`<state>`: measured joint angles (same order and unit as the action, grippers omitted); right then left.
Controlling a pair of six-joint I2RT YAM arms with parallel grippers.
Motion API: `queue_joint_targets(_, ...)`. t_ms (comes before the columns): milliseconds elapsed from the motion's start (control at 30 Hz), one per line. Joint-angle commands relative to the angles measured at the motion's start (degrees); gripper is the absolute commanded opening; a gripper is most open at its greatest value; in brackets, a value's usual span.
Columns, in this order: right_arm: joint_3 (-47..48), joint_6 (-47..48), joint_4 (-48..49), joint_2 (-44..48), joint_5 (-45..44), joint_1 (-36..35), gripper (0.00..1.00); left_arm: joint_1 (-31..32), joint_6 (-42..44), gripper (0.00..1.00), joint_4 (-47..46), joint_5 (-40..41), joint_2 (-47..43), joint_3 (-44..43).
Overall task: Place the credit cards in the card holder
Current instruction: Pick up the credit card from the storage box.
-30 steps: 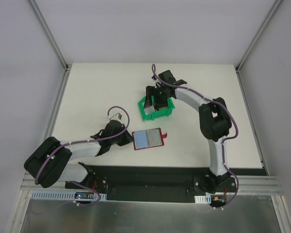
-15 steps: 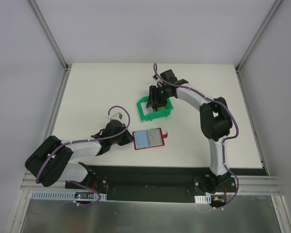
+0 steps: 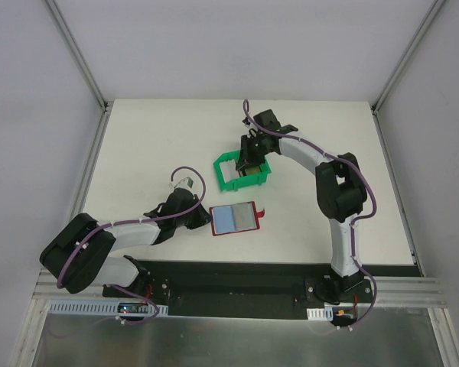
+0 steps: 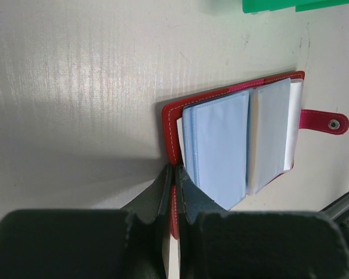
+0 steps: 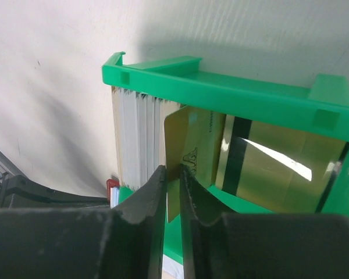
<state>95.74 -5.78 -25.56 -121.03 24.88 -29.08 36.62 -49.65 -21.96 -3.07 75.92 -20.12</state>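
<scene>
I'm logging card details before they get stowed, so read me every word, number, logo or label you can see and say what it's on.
On the golden card between the right gripper fingers: a small sideways mark, too blurred to read.
On the white cards in the green bin: only edges show, no text.
On the card holder and its snap tab: no text.
Nothing is legible anywhere.

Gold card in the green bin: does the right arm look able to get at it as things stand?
Probably yes: the right end effector reaches into the bin, its fingers pinching the upright gold card by its edge beside the white cards, with nothing between.
</scene>
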Motion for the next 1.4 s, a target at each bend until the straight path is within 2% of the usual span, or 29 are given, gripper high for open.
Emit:
queue_joint_targets(0, 0.5, 0.4, 0.3, 4.0, 0.3, 0.4, 0.13, -0.8, 2.1, 0.0, 3.8, -0.5, 1.4, -0.1)
queue_joint_targets(300, 0.8, 2.3, -1.5, 5.3, -5.1, 0.6, 0.01, -0.8, 2.0, 0.0, 3.8, -0.6, 0.9, 0.2)
queue_joint_targets(467, 1.0, 3.8, -2.2, 6.5, -8.4, 0.5, 0.0, -0.8, 2.0, 0.0, 3.7, -0.6, 0.5, 0.5)
queue_joint_targets(767, -3.5, 5.1, 1.2, 17.4, -10.6, 0.7, 0.0, -0.8, 2.9, 0.0, 2.8, -2.1, -0.3, 1.7)
queue_joint_targets(933, -13.5, 0.4, 7.3, 25.6, -5.6, 1.0, 0.0, -0.8, 3.4, 0.0, 2.5, -3.1, -0.5, 2.5)
queue_joint_targets(1200, -40.1, -14.4, 25.3, 40.4, 4.1, -0.6, 0.0, -0.8, 4.6, 0.0, 1.7, -5.7, -0.2, 3.5)
queue_joint_targets(1367, -50.9, -19.9, 33.5, 40.6, 3.7, -4.8, 0.0, -0.8, 4.6, 0.0, 1.1, -6.7, 0.6, 3.6)
